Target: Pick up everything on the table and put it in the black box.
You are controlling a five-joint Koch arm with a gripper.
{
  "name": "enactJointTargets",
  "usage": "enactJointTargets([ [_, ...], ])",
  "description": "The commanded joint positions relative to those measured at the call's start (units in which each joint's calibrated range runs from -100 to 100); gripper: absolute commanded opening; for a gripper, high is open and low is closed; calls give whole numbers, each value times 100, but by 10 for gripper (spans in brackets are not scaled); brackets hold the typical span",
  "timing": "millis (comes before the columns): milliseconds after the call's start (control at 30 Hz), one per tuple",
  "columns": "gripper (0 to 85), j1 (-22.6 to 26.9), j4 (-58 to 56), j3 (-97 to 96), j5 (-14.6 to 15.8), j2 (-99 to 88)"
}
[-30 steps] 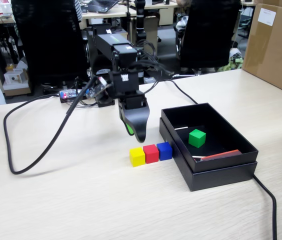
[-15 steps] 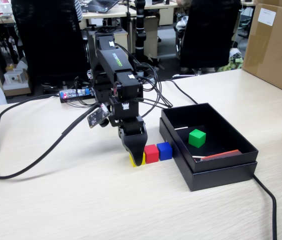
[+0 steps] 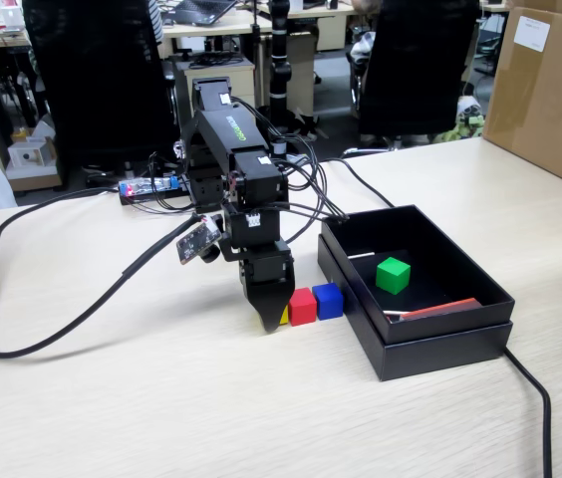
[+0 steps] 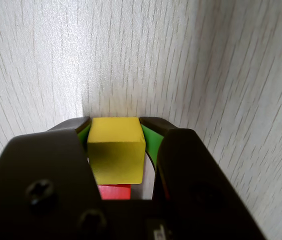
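Observation:
The yellow cube (image 4: 116, 155) sits on the table between my gripper's (image 4: 115, 122) two green-padded jaws, which press against its left and right sides. In the fixed view my gripper (image 3: 271, 321) points straight down at the table and hides all but a sliver of the yellow cube (image 3: 283, 317). The red cube (image 3: 302, 306) touches it on the right, and the blue cube (image 3: 328, 300) follows in the same row. The red cube (image 4: 115, 190) also peeks out behind the yellow one in the wrist view. The green cube (image 3: 393, 275) lies inside the black box (image 3: 440, 344), just right of the row.
A thin red-and-white strip (image 3: 440, 309) lies in the box. A black cable (image 3: 62, 329) loops over the table at the left, and another (image 3: 530, 388) runs off at the front right. A brown carton (image 3: 550, 90) stands at the far right.
My gripper has dropped from above the row down to the table, and its jaws now stand around the yellow cube. The cubes and the box have not moved.

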Motion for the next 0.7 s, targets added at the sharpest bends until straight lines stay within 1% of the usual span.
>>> enactJointTargets([
  [0,141,-107,-30,311,-10,-831],
  [100,141,-142,-30,48,-73,-1967],
  [167,141,-59,-30,21,-78,-2495],
  [233,141,107,-30,48,-78,-2942],
  [333,141,484,-30,120,-20,-3390],
  [367,141,635,-30,202,20,-3413],
  [400,141,957,-30,374,122,-3390],
  [433,141,1065,-30,429,147,-3332],
  [500,142,1490,-30,819,254,-2609],
  [667,144,1763,-30,1199,298,-1841],
])
